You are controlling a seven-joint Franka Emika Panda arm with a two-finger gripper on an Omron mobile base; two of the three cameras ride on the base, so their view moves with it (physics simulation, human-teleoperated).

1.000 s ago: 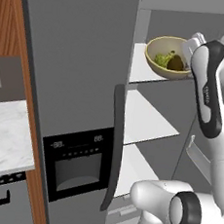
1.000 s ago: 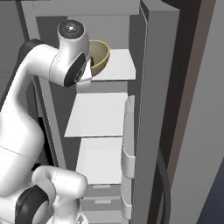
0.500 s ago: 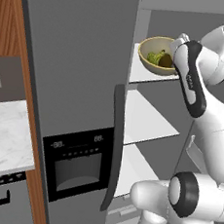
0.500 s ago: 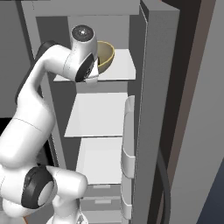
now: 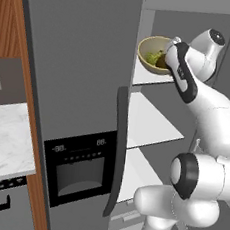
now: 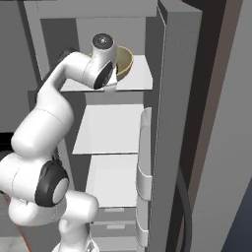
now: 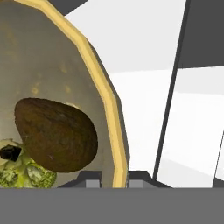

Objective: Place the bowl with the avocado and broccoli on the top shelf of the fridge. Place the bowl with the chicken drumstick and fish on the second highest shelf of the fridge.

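left base view: the bowl (image 5: 154,54) sits at the front of the top shelf (image 5: 153,79) of the open fridge. it tips a bit, so its mouth looks up and toward the door side. green broccoli (image 5: 152,57) shows inside. the arm reaches up to it, and the gripper (image 5: 168,56) is at the rim on the arm's side. i cannot tell from here if the bottom is flat on the shelf yet.

right base view: the arm hides most of the bowl (image 6: 123,61). its round back pokes out over the top shelf (image 6: 135,75). the next shelf (image 6: 114,129) down is bare.

hand view: the yellow rim runs up between the two fingers (image 7: 92,181), one inside and one outside. they look pinched on the thin wall, so they are holding the bowl (image 7: 107,96). a dark brown avocado (image 7: 55,132) lies low in it, with its long side going across and its fat end toward the rim. the broccoli (image 7: 28,174) sits under it.

i think the bowl is hard and stiff and not very heavy. it looks smooth, so it may slip. the rim is the good place to hold, as it is round with no long side. the food is loose and could roll if it tips more.
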